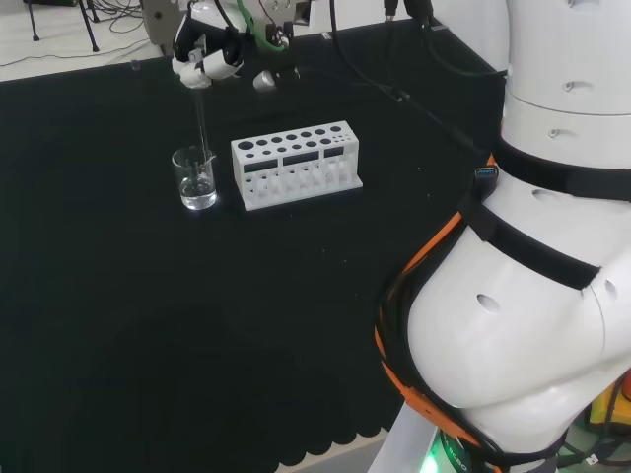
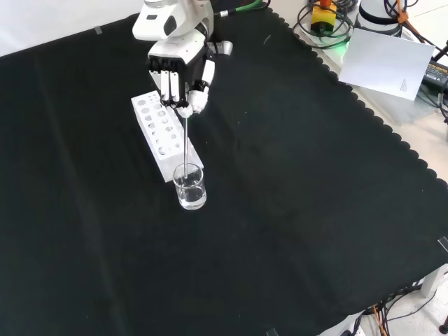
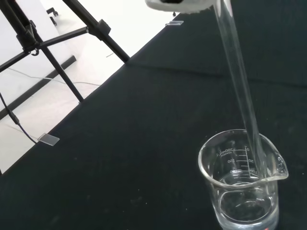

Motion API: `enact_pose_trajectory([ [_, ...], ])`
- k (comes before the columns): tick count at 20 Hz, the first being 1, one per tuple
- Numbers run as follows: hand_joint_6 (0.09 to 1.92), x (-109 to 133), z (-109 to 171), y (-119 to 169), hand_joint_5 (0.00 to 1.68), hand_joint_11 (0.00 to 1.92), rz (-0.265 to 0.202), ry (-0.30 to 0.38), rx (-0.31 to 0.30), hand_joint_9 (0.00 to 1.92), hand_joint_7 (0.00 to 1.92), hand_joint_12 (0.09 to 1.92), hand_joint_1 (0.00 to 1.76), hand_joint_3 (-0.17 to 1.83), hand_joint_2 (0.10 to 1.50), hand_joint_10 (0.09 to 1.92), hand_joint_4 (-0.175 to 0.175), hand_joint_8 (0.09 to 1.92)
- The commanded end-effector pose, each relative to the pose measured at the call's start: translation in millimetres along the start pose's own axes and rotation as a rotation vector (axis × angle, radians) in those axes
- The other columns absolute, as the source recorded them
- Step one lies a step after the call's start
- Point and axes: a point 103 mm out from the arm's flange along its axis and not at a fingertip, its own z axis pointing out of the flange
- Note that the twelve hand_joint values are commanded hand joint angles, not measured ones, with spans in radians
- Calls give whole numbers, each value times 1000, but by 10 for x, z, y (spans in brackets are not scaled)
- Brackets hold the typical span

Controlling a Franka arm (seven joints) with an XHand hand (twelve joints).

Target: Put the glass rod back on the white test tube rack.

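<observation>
A clear glass rod [image 3: 240, 81] hangs upright from the hand [image 2: 178, 73], whose fingers are curled round its top end. The rod [image 1: 201, 123] reaches down into a small glass beaker [image 1: 195, 178] with a little clear liquid at the bottom. In the front view the rod [image 2: 187, 140] dips into the beaker [image 2: 190, 187], which stands just in front of the white test tube rack [image 2: 159, 133]. In the head view the rack [image 1: 296, 165] is to the right of the beaker and the hand [image 1: 209, 54] is above the beaker. The rack's holes look empty.
The black cloth's scalloped edge [image 2: 392, 133] runs along the right of the front view, with cables and a white sheet [image 2: 388, 63] beyond it. A black tripod [image 3: 53, 43] stands off the bench in the wrist view. The arm's white links [image 1: 532, 266] stand at the head view's right.
</observation>
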Motion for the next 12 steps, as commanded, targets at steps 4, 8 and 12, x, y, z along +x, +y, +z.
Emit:
enact_pose_trajectory([
  [4,461,110,-89,-21,1130,1631,-3,14,-26,1577,938,890,1280,2,1110,1086,-175,1391],
  [8,461,61,-214,-60,1130,1630,18,13,-47,1577,938,890,1280,2,1110,1086,-175,1391],
  [12,460,9,-335,-128,1130,1630,49,13,-63,1577,938,890,1280,1,1110,1086,-175,1390],
])
